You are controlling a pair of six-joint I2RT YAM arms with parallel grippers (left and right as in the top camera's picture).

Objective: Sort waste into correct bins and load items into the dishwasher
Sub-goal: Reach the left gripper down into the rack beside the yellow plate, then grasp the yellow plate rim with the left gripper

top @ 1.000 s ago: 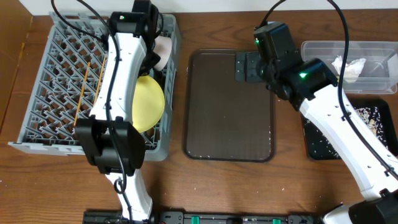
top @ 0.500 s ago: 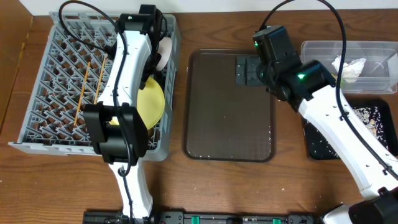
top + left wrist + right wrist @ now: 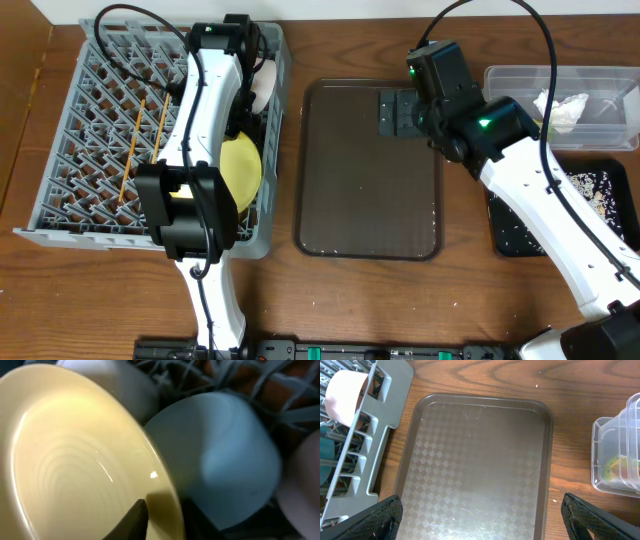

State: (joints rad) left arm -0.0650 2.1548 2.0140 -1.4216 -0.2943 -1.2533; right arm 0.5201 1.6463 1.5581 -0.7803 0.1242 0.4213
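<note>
The grey dish rack [image 3: 60, 225] stands at the left with wooden chopsticks [image 3: 135, 140] lying across its pegs. A yellow plate [image 3: 240, 172] stands on edge near its right wall. My left gripper [image 3: 165, 506] reaches down into the rack and is shut on the yellow plate's [image 3: 65, 460] rim, one finger on its face and one behind. A light blue bowl [image 3: 225, 460] sits just behind the plate. A pinkish-white bowl [image 3: 266, 82] rests at the rack's back right corner. My right gripper [image 3: 482, 520] hangs open and empty over the brown tray [image 3: 480, 450].
At the far right a clear tub [image 3: 600, 75] holds a crumpled white tissue [image 3: 560, 108] and a yellow-green wrapper [image 3: 620, 467]. In front of it a black tray [image 3: 510, 240] carries rice-like scraps [image 3: 600, 195]. The brown tray [image 3: 365, 190] lies between rack and bins.
My left gripper has closed onto the yellow plate's rim, and the plate now looks narrower from above, standing more upright. The right arm has not moved.
</note>
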